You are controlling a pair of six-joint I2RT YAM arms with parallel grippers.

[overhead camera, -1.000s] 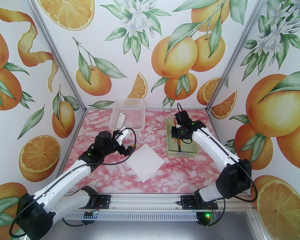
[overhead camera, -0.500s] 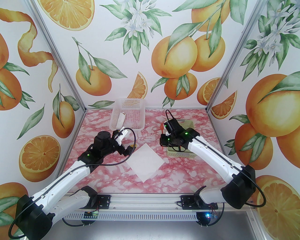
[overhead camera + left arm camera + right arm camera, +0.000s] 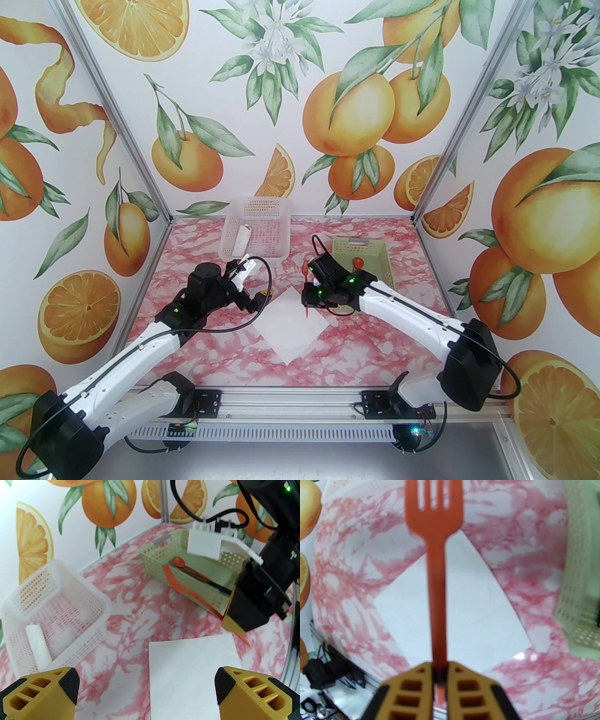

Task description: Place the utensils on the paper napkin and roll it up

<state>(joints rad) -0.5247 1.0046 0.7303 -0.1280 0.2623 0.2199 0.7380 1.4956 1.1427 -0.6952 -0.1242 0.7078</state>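
Napkin (image 3: 293, 328), near half: open from above.
Napkin, far-right edge: partly blocked by right gripper (image 3: 440, 667) clamping fork (image 3: 437, 585) above it.
Napkin, far-left edge: left gripper (image 3: 255, 300) close by, jaws spread.
Far side: white basket (image 3: 262, 206) left, green basket (image 3: 358, 243) right; bare lane between.

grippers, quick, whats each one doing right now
Left gripper: open, holding nothing.
Right gripper: closed on the handle of the orange fork.
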